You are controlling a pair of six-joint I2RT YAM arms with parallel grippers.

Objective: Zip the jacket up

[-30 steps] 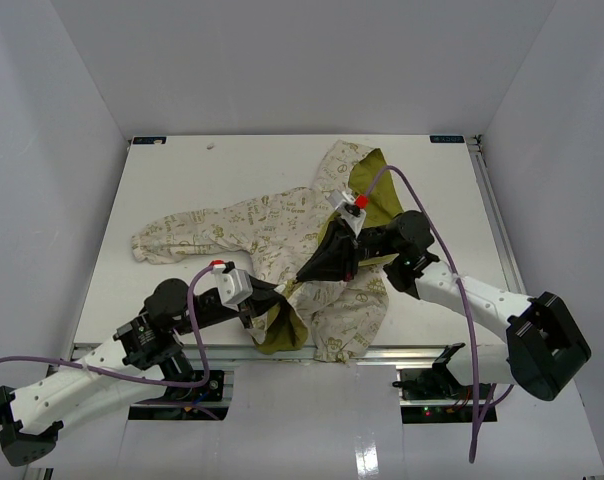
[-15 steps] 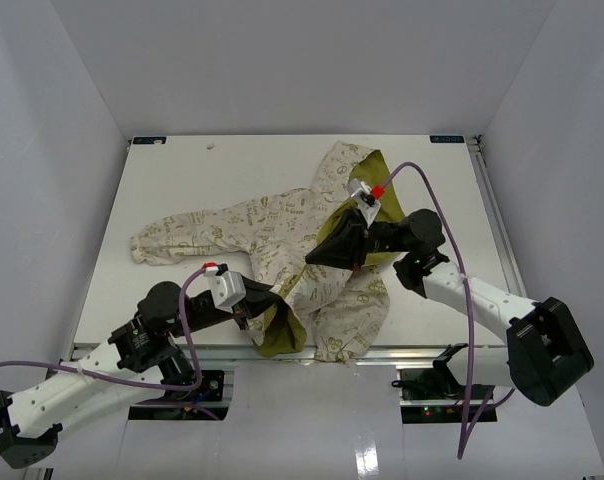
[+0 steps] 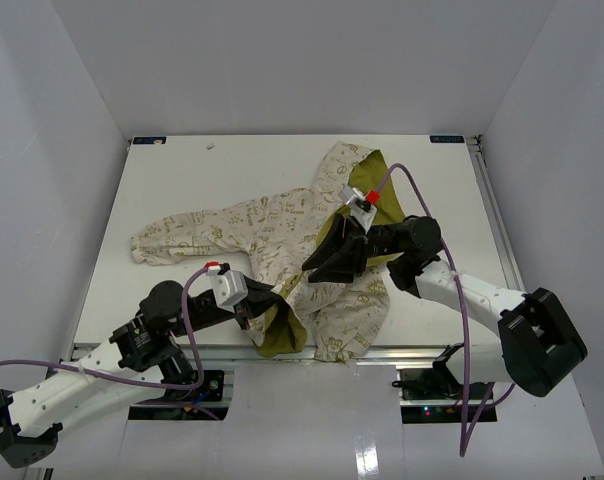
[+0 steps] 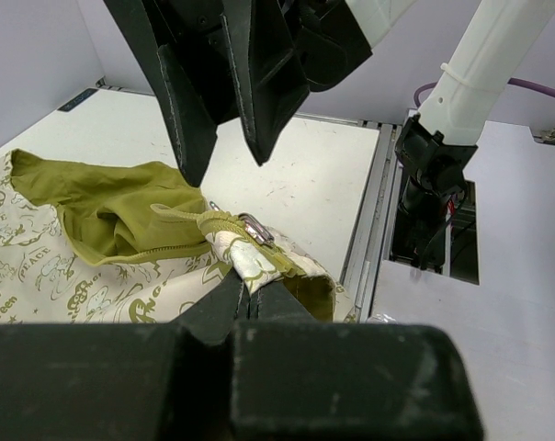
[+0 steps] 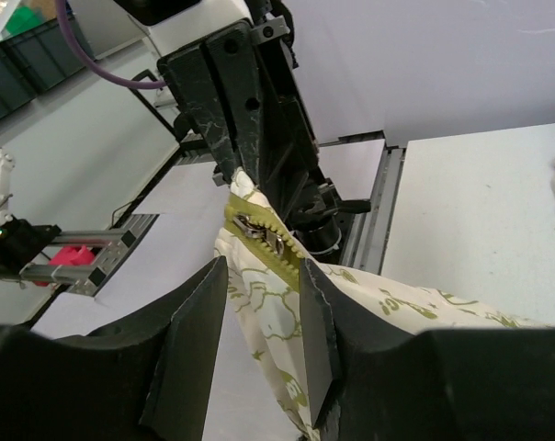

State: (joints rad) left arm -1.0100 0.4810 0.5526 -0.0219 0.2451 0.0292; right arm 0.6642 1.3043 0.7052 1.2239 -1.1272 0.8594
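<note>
The jacket (image 3: 252, 225) lies spread on the table, cream with green print, olive lining showing at the hood and at the near hem. My left gripper (image 3: 275, 298) is shut on the jacket's bottom corner and holds it lifted; in the left wrist view (image 4: 243, 280) the fabric is pinched just below the metal zipper slider (image 4: 253, 227). My right gripper (image 3: 310, 270) is open, just up-right of the left one. In the right wrist view (image 5: 259, 294) its fingers straddle the raised fabric edge below the zipper slider (image 5: 255, 230), without closing on it.
The white table (image 3: 182, 180) has a metal rail along its near edge (image 3: 412, 352) and right edge (image 3: 490, 210). White walls enclose the back and both sides. The jacket's left sleeve (image 3: 157, 242) stretches toward the left.
My right gripper drew back up-right from the left gripper, then came back down-left toward it, now opening. The left gripper stays shut on the hem, barely moved.
</note>
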